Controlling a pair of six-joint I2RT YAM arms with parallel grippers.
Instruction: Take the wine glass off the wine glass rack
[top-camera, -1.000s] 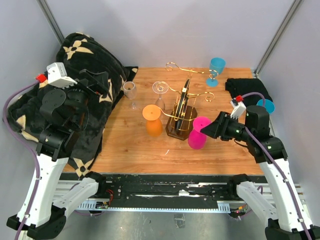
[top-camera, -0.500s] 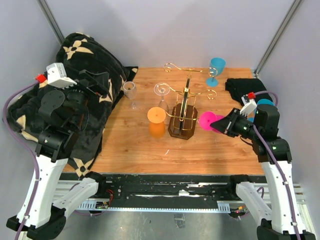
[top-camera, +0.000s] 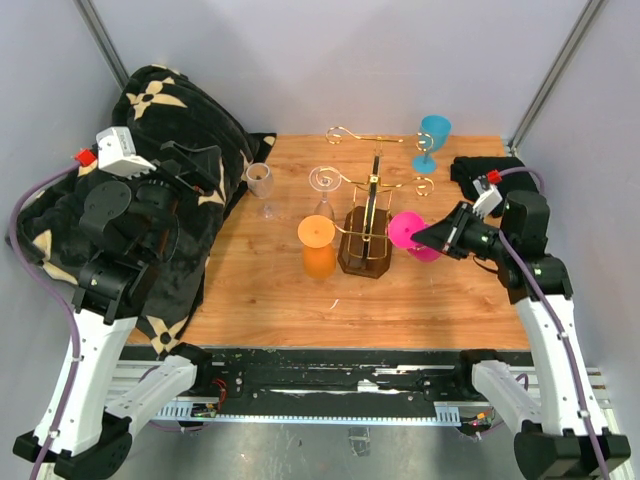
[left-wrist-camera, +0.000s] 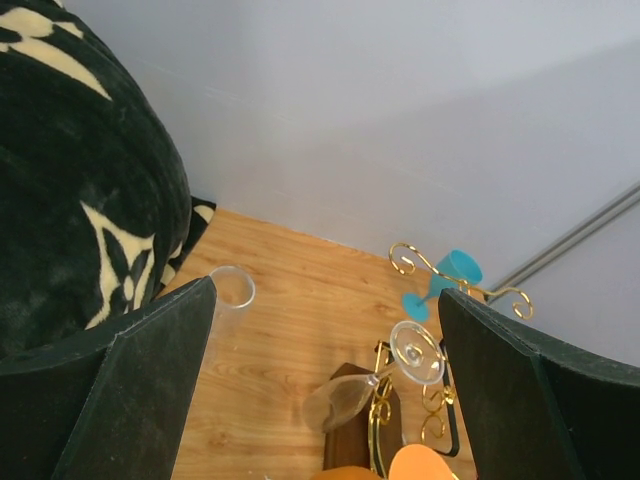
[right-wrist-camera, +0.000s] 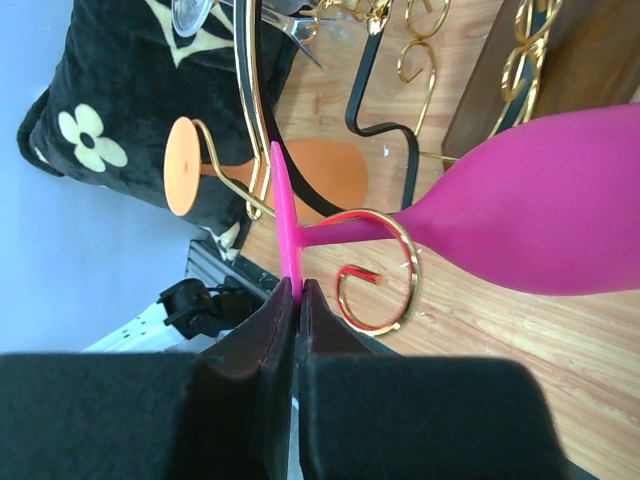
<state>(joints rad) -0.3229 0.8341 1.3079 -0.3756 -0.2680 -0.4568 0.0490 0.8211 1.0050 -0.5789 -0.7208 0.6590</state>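
Observation:
The pink wine glass hangs upside down on the wine glass rack's right arm. My right gripper is shut on the rim of its flat foot. A gold scroll end of a rack arm curls across the stem. From above, the right gripper sits just right of the rack with the pink glass at its tip. An orange glass and a clear glass hang on the rack's left arms. My left gripper hovers open over the blanket, far from the rack; its wrist view shows the left gripper holding nothing.
A clear glass stands left of the rack and a blue glass at the back. A black patterned blanket covers the table's left side, and a black cloth lies at the back right. Grey walls close in all round.
My right gripper has shut on the pink glass's foot and moved it a little. The rack has turned slightly. The left arm has stayed still.

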